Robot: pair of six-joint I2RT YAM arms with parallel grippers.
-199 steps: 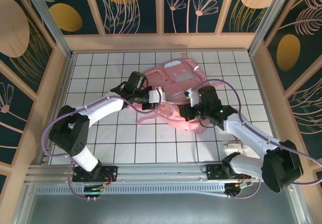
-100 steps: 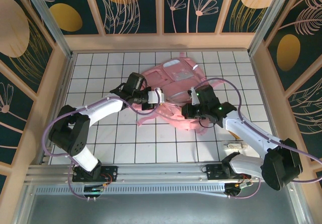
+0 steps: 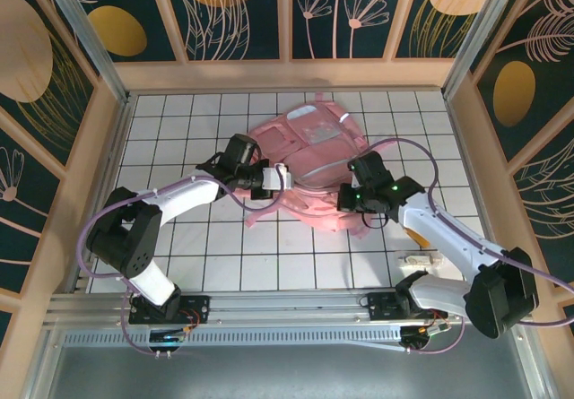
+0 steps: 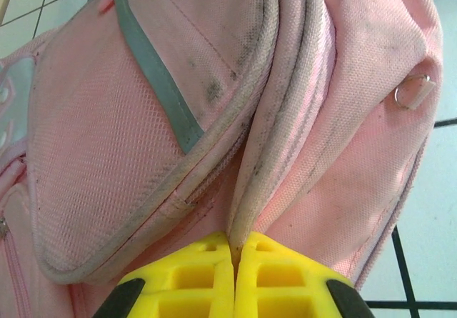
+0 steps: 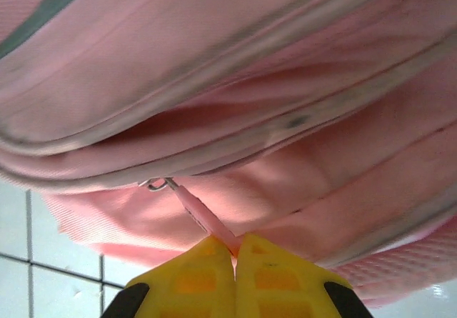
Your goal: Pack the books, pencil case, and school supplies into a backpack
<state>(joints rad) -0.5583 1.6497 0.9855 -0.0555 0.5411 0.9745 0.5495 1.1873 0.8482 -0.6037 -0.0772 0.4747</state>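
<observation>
White gridded desk [image 3: 179,264], patterned walls around. Pink backpack [image 3: 309,139] lies mid-desk toward the far side, between both arms. Left jaws are closed tight on its piped seam [image 4: 246,189]. Right jaws are pinched on a pink zipper pull [image 5: 207,221]. One clear packet [image 3: 418,260] lies apart, near the right arm's base.

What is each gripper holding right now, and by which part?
The left gripper is shut on the backpack, pinching a piped seam edge. The right gripper is shut on the backpack's pink zipper pull tab.
</observation>
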